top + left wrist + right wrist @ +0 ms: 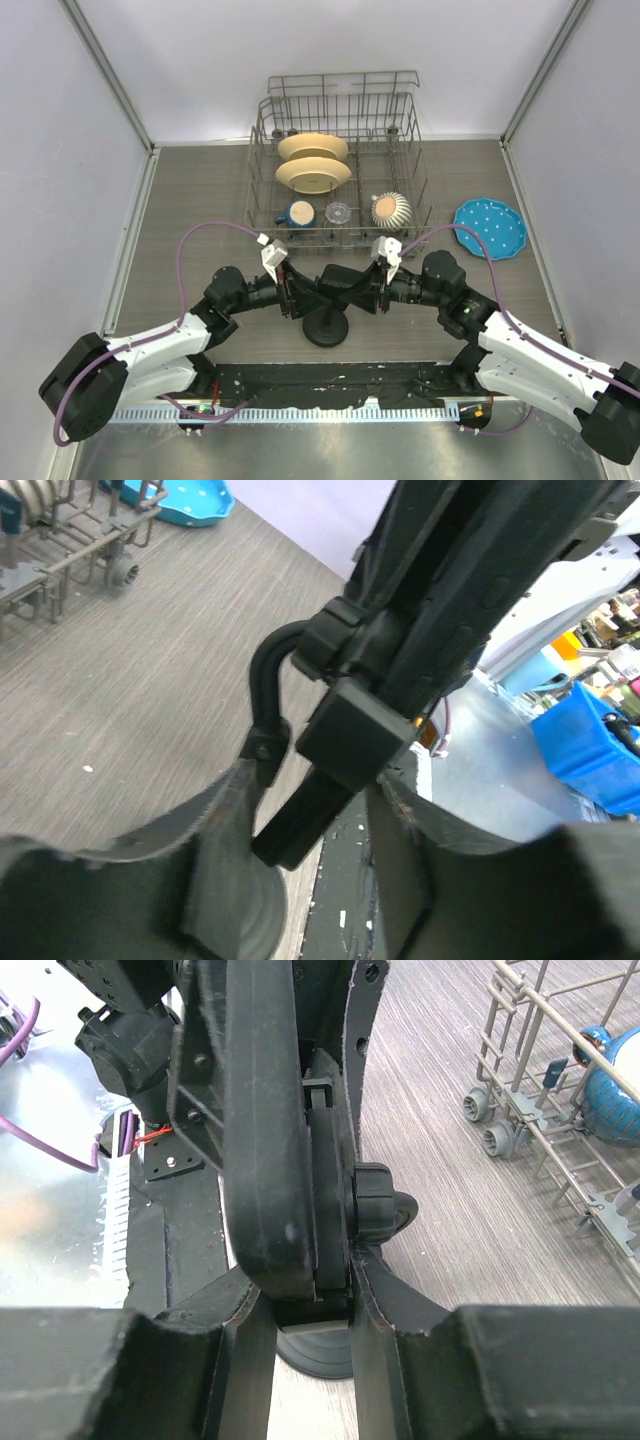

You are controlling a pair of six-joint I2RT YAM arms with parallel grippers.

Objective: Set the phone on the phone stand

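Observation:
The phone stand stands at the table's middle on its round base. The phone is held edge-up at the stand's clamp head, between my two grippers. My right gripper is shut on the phone's lower end, which lies against the clamp head; the base shows below. My left gripper is at the other side, open. In the left wrist view its fingers straddle the clamp's lower bar without touching it, and the curved stem is to the left.
A wire dish rack with two plates, a cup and a ribbed bowl stands just behind the stand. A blue plate lies at the right. A black mat runs along the near edge by the arm bases.

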